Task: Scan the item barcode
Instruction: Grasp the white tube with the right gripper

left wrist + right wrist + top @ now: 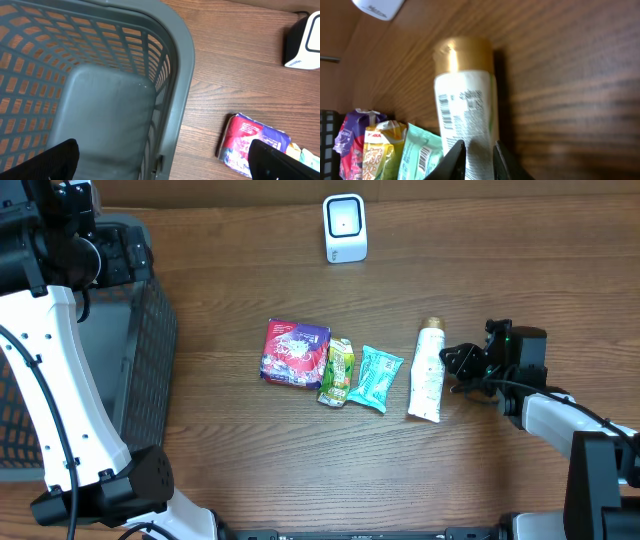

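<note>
Tube [427,375] w/ gold cap lies flat on table [220,290], barcode up, right end of a row of snack packs [295,352]; R gripper [479,162] at its middle, fingers nearly together, can't tell if pinching; L gripper [165,162] fingers spread wide over basket [175,60].

Light is soft and even. The tube [465,100] throws a dark shadow to its right; the table [580,100] there looks blurred.
</note>
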`<action>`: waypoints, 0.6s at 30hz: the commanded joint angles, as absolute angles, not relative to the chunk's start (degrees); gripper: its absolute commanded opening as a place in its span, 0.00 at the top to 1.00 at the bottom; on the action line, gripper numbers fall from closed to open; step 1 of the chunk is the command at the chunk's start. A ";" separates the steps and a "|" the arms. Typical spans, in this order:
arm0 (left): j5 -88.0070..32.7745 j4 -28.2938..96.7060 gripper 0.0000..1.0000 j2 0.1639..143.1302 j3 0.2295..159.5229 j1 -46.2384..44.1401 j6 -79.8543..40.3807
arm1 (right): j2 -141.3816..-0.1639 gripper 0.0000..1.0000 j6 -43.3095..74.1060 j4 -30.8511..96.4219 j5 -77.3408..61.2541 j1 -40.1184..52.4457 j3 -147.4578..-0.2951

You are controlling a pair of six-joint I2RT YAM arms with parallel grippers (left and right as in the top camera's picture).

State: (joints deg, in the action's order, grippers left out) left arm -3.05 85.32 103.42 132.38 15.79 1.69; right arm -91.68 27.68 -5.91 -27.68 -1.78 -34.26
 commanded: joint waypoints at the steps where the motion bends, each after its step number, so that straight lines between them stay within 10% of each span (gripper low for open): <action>1: -3.92 85.23 0.00 103.07 132.49 15.75 2.59 | -91.96 0.82 21.87 -6.33 -27.46 -1.61 -37.47; 7: -3.92 85.23 0.01 103.07 132.49 15.75 2.59 | -91.96 0.84 18.24 -0.47 -29.04 -1.61 -44.34; 12: -3.92 85.23 0.01 103.07 132.49 15.75 2.59 | -91.96 0.38 11.05 25.30 -33.98 -3.07 -57.36; 18: -3.92 85.23 0.00 103.07 132.49 15.75 2.59 | -92.38 0.20 5.43 40.36 -34.22 -2.92 -60.01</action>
